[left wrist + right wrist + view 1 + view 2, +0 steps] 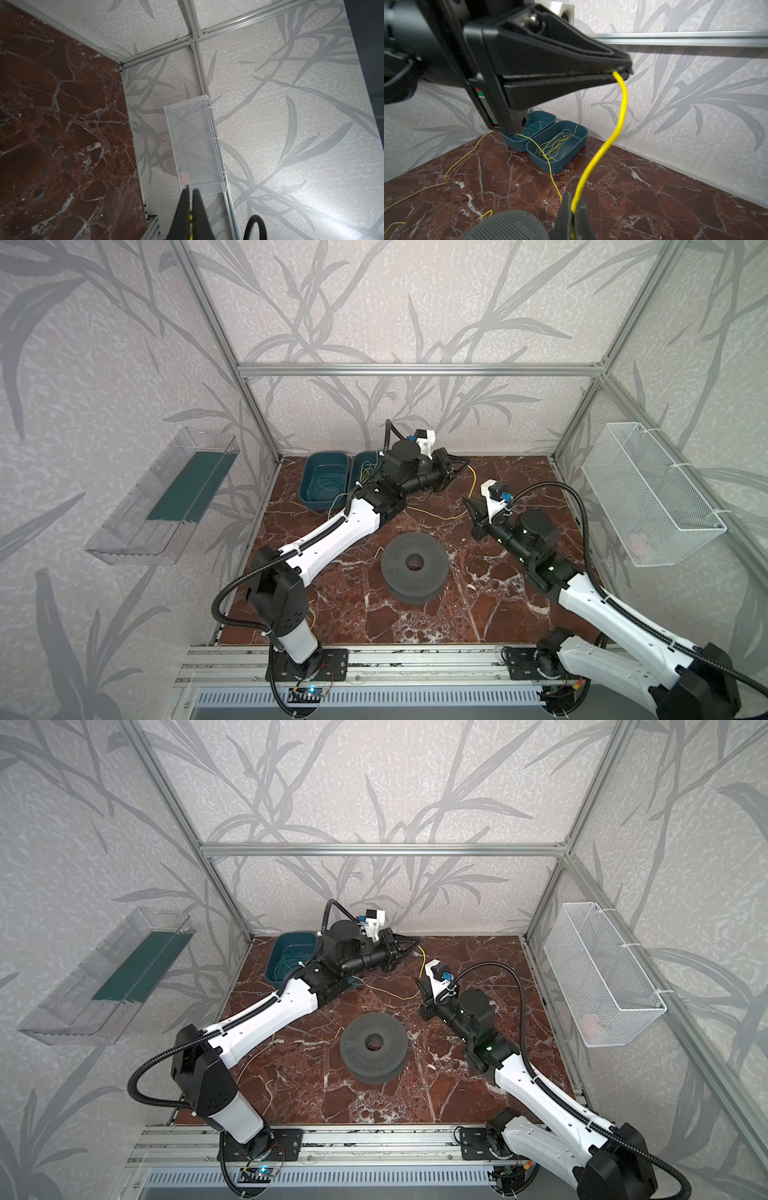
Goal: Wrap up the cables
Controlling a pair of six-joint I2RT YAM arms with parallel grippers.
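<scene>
The yellow cable [618, 124] hangs in a short, loose curve in the air beyond the grey perforated spool [395, 564], pinched at two places. The left gripper [623, 73] is clamped shut on its upper end, and the right gripper [574, 200] is clamped shut on it lower down, nearer the spool. To my eye that double hold is meant to keep a stretch of this floppy strand under control, so it can be led to the spool rather than dragged. Past the right gripper's pinch the strand seems to trail slack over the marble tabletop [478, 593], behind the spool and off to its left. More yellow strands lie tangled in a teal tub [550, 166] by the back wall, well beyond the spool, which I take for the supply. The left arm reaches long and high past the spool's left side, wrist turned so its fingers point sideways toward the right arm. The right arm comes in from the spool's right, fingers aimed toward the back wall. I see nothing wound on the spool.
</scene>
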